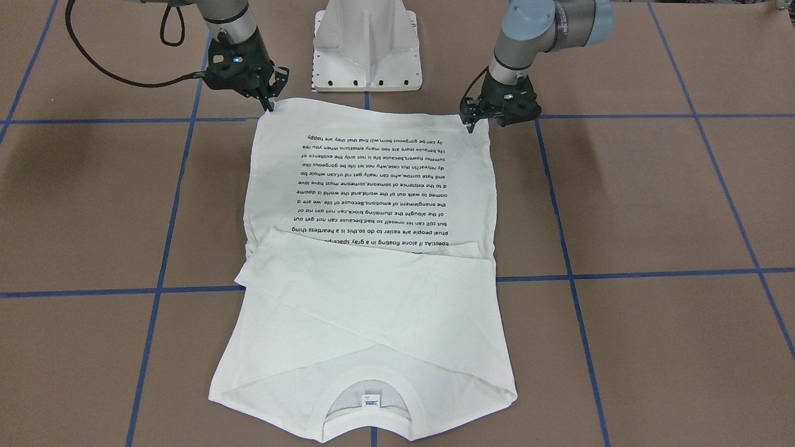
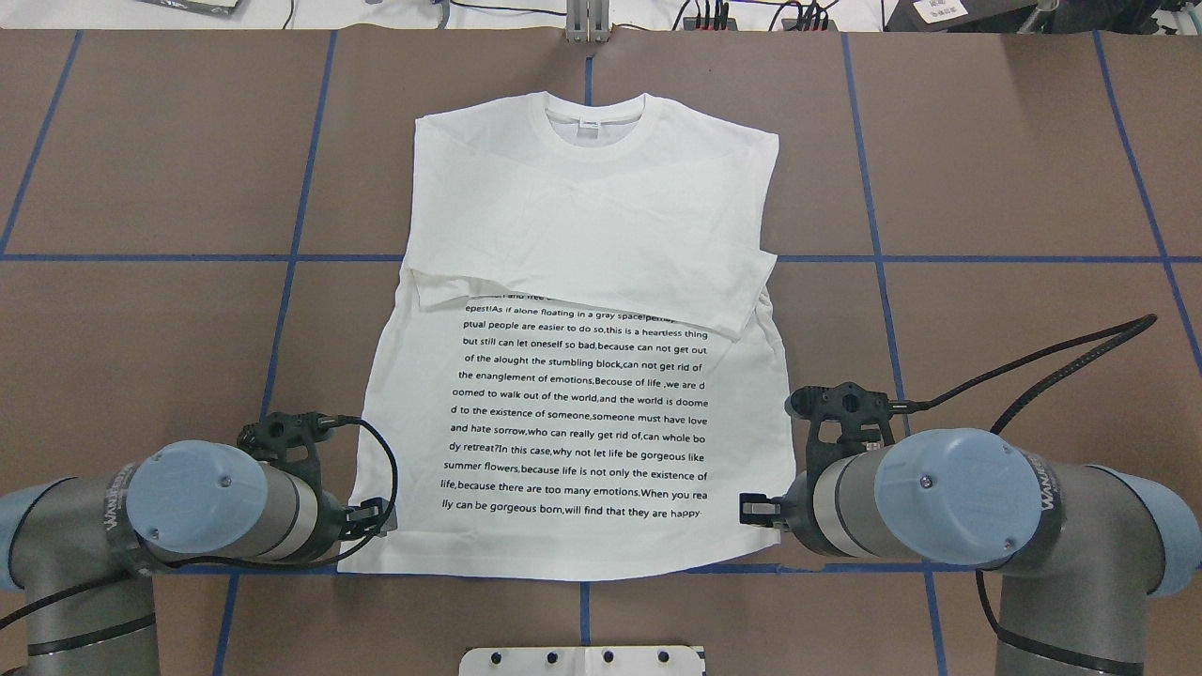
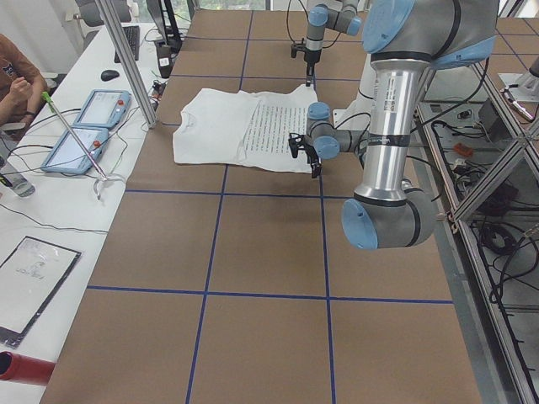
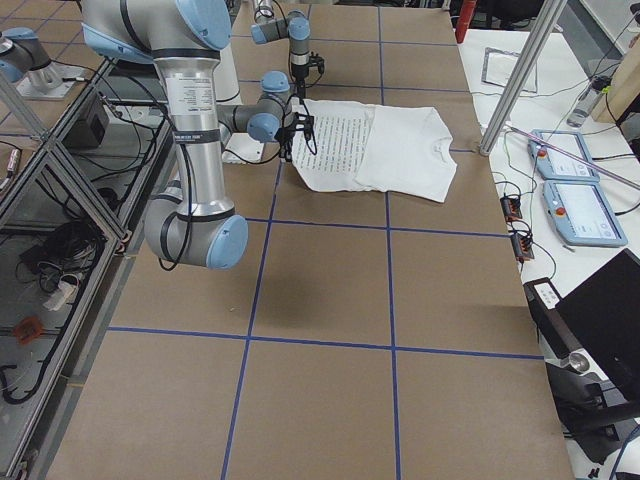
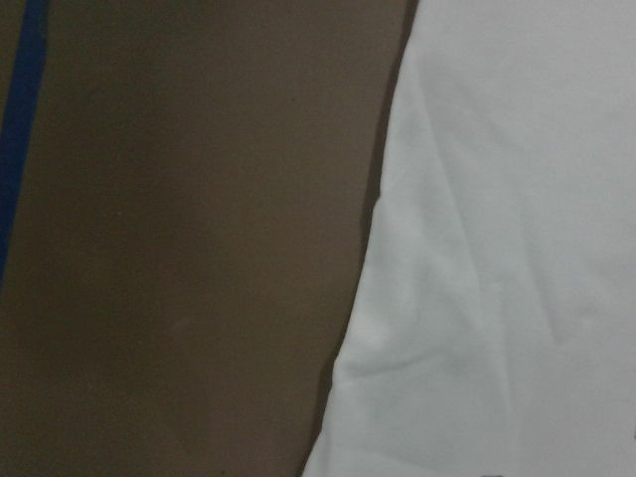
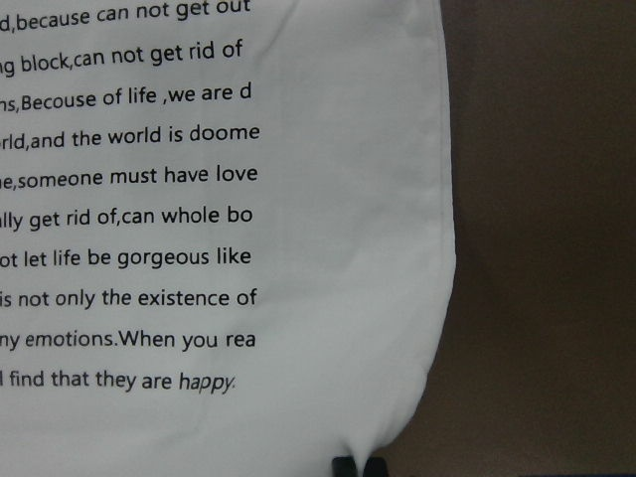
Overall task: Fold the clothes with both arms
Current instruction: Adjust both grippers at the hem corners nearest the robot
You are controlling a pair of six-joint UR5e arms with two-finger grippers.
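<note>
On wide brown table (image 1: 652,198), pinches hem corner of flat, sleeves-folded white T-shirt (image 1: 372,310) with right gripper (image 1: 269,107); cannot tell for left gripper (image 1: 469,126).

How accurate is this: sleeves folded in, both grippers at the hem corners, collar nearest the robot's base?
Not quite: the collar lies at the T-shirt's far end, the hem nearest the base, as the overhead exterior view shows. The rest stands.

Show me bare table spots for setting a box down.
Free: the brown table on both sides of the T-shirt. Crowded: its hem, where the left gripper and right gripper are at the corners, pedestal base just behind.
</note>
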